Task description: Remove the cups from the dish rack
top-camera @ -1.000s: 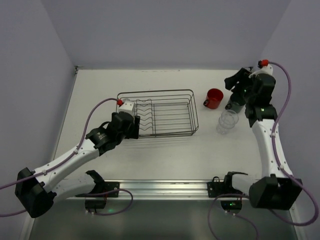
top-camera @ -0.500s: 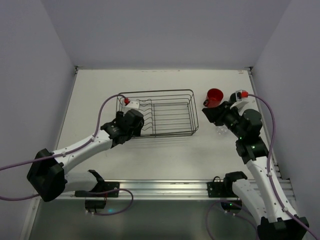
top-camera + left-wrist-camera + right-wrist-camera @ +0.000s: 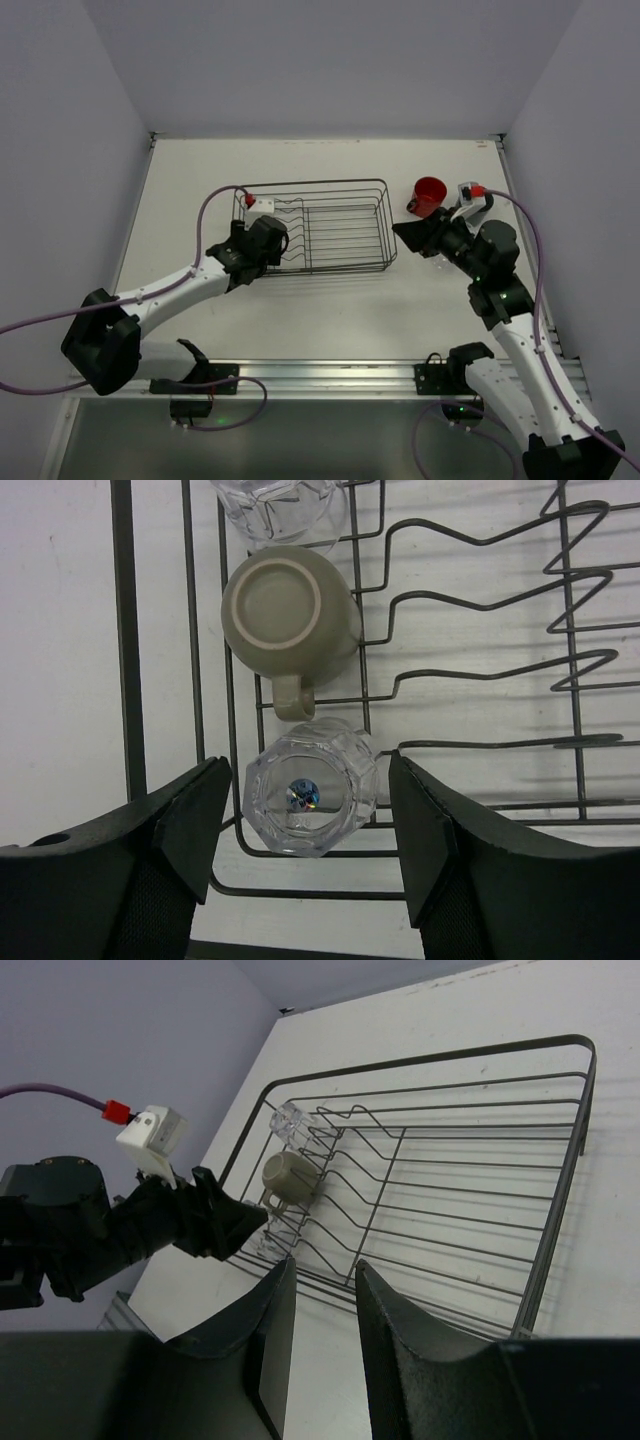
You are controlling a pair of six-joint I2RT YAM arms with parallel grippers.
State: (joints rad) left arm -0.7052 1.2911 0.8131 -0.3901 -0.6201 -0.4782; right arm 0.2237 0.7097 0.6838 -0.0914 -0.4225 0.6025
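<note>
Black wire dish rack sits mid-desk in the top view. The red mug stands outside it on the desk, at 2 o'clock of the rack. The left gripper hangs over the rack's 9 o'clock end. The right gripper hovers just off the 3 o'clock end and hides whatever is under that arm.

Left wrist view: 3 cups sit in the rack's end lane, all mouth-down. A clear glass is at 6 o'clock, an olive-tan cup above it with its handle pointing to 6, and a second clear glass is cut off at 12. The left gripper is spread wide with 1 finger on each side of the near glass, not touching it.

Right wrist view: the right gripper is parted a little and holds nothing. It faces the rack, where the olive-tan cup and a glass show at the 9 o'clock end.

Judged step: pre-grasp on the near glass. The next move likely calls for a descent between the wires, a close on the glass wall and a straight lift clear of the cup's handle.
</note>
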